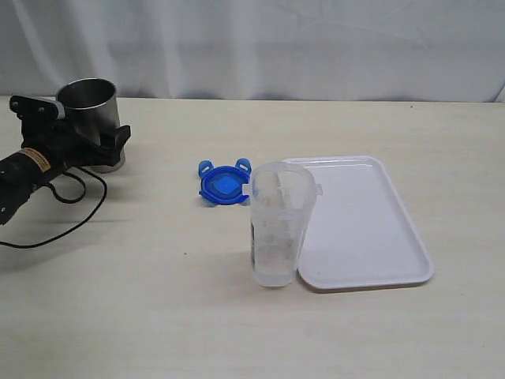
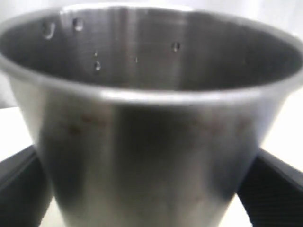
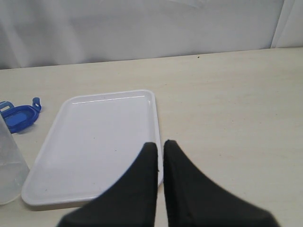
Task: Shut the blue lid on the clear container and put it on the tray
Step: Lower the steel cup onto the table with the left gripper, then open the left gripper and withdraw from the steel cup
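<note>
Cup [image 2: 142,132] between wide left fingers [image 2: 19,189]; right fingers [image 3: 142,189] pressed together, empty; blue lid [image 1: 223,185] beside container [image 1: 280,229]

lid [image 1: 223,185] was bright blue | container [image 1: 278,229] was clear | tray [image 1: 363,221] was white — plain | cup [image 1: 88,110] was grey steel | table [image 1: 158,316] was cream

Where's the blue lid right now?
Exterior view, near centre: the blue lid lies on the table, just left of the tray, behind and left of the clear container.

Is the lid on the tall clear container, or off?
Off. The tall clear plastic container stands upright, its mouth uncovered; the round bright-blue plastic lid lies flat on the beige table beside it.
</note>
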You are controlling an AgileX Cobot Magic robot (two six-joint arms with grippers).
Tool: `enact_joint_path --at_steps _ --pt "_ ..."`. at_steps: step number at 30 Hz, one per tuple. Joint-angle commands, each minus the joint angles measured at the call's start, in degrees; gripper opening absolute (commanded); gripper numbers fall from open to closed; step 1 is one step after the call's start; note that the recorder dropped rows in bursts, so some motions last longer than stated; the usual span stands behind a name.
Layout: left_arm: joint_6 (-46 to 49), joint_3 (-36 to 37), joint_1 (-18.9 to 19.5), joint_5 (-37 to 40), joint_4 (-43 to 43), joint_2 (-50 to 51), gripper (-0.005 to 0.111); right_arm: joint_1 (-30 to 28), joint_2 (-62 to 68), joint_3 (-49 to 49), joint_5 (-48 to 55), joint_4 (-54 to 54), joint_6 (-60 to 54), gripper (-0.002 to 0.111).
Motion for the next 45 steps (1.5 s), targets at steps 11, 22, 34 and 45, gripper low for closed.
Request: enact_joint_path --at_steps 11,22,34,45 --pt "6.35 8.16 0.08 -4.2 -6.0 -2.99 0.089 -0.21 -0.29 0.09 -0.16 0.29 -0.11 0.005" --pt "6.15 13.29 -0.02 -5.2 -2.37 -5.08 0.089 -0.21 -0.29 0.09 -0.16 0.29 -0.11 0.005" --pt "5.97 20.74 -0.02 -5.02 -2.1 -14.2 0.06 -0.21 -0.29 0.09 -0.16 0.29 -0.11 0.005" --pt "-1.2 21.22 -0.02 4.45 7.86 -28.79 0.0 -0.21 -0.29 0.09 -0.16 0.29 -0.11 0.005"
